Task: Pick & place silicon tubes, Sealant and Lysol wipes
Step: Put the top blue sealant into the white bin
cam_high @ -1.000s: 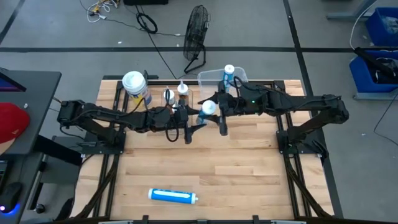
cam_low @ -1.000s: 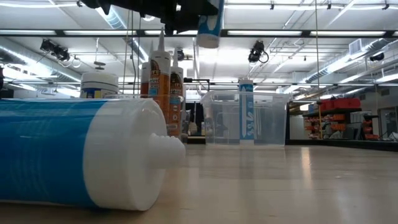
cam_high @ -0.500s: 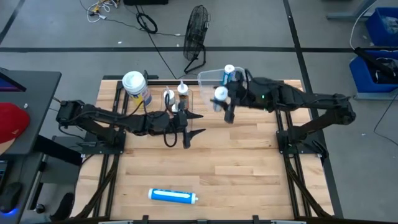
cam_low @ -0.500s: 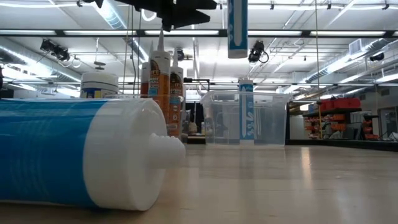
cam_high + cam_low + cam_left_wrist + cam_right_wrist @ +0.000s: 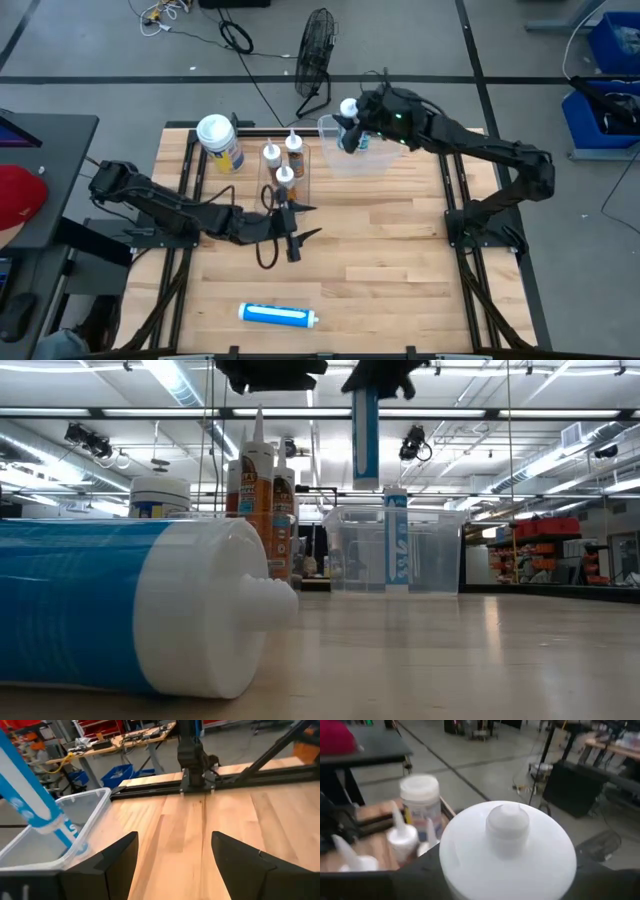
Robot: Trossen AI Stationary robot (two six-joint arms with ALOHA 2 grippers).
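Blue tube (image 5: 348,109), clamped in right gripper (image 5: 354,128), now carried over bin (image 5: 372,162); left gripper (image 5: 290,222) wide, withdrawn.

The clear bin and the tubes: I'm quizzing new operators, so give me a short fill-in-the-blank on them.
1. The right gripper holds a blue tube above the clear ____.
2. The blue tube at the table's near edge lies on its ____.
3. The Lysol wipes have a ____ lid.

Missing words: bin; side; white

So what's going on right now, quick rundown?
Right claw holds a blue tube upright over the clear bin. Left claw open, empty, mid-table. Lysol wipes untouched at the back. Nothing in the way.
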